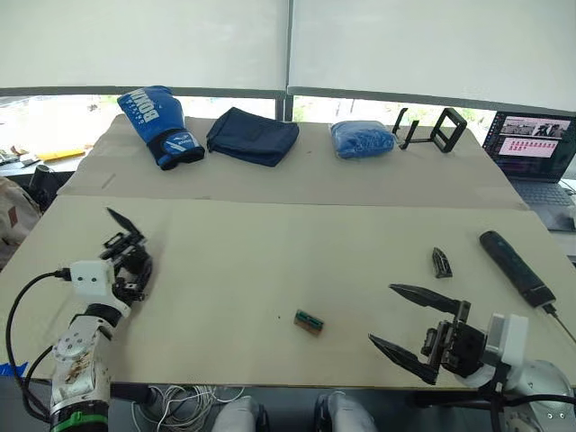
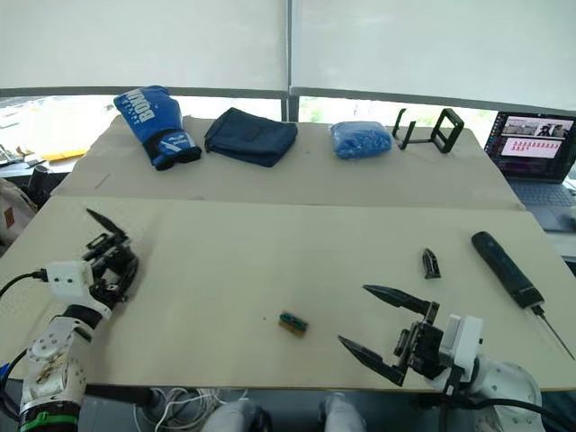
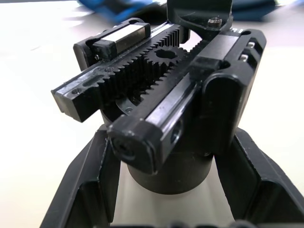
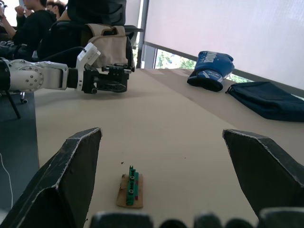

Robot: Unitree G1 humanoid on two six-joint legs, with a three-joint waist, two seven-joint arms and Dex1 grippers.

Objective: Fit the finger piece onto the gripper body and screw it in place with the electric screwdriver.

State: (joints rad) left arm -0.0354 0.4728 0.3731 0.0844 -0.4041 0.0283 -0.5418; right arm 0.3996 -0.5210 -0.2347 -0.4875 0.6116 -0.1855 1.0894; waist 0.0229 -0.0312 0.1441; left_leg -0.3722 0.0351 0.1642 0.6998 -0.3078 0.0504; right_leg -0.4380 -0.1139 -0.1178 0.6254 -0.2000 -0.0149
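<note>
Status: early stage, assembly not begun, by my read. L gripper (image 1: 126,256) is clamped round the gripper body (image 1: 133,263) at the table's (image 1: 270,270) left side; in the left wrist view its fingers (image 3: 90,190) sit tight against the body's round base, rack-and-pinion linkage on top, one pointed finger already fitted. R gripper (image 1: 414,324) hovers w/ fingers spread wide, nothing between them, near the table's front-right edge. Finger piece (image 1: 440,262) lies loose on the table, just beyond the R gripper, well apart from the body. Electric screwdriver (image 1: 516,267) lies flat near the right edge, bit toward the robot, untouched. Remaining: pick up finger piece, seat on body, drive screw, i.e. nearly everything. Small green block (image 1: 309,321) sits mid-table at front; its part in the job unclear. Markings: blue boxing glove (image 1: 157,124) at the far side carries white lettering, partly legible, "BO..."; rest can't be read. Laptop (image 1: 535,148) screen text too small to read. No labels legible on the tool or parts.
</note>
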